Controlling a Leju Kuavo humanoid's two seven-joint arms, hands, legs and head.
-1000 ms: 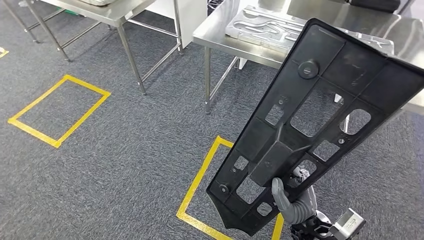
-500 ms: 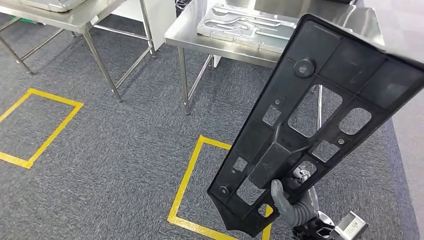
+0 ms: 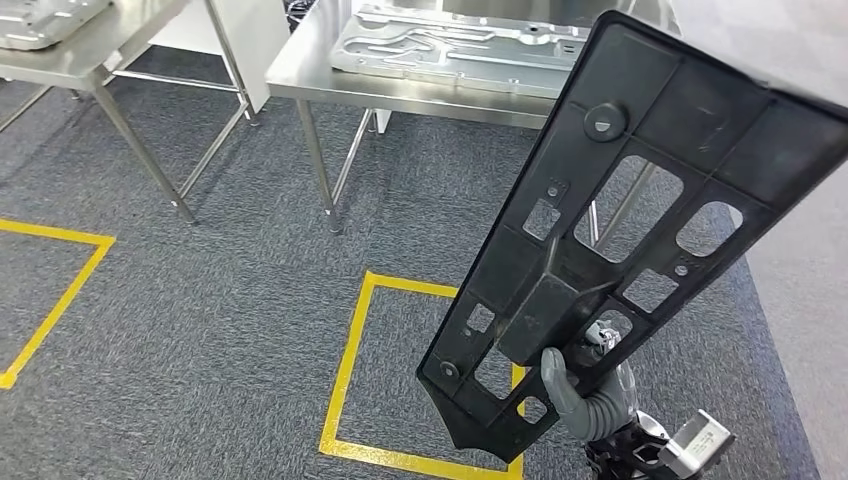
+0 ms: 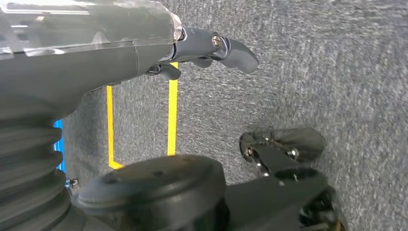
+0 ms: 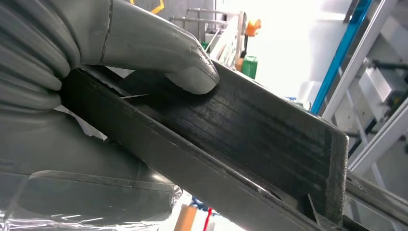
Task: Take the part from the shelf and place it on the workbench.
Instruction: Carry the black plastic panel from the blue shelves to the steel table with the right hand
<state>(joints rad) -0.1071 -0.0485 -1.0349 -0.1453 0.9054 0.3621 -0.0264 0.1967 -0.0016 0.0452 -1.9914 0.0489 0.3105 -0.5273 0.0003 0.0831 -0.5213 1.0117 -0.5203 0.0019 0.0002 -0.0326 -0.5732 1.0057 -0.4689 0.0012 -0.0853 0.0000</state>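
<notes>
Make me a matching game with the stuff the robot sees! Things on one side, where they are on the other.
Things:
1. black panel
2. yellow tape square
3. silver plate
4. left hand

Places or states:
A. stuck on the carpet
B. lying on the metal table
C. held up by the right hand
D. hanging over the floor, holding nothing

Pairs: 1-C, 2-A, 3-B, 4-D
</notes>
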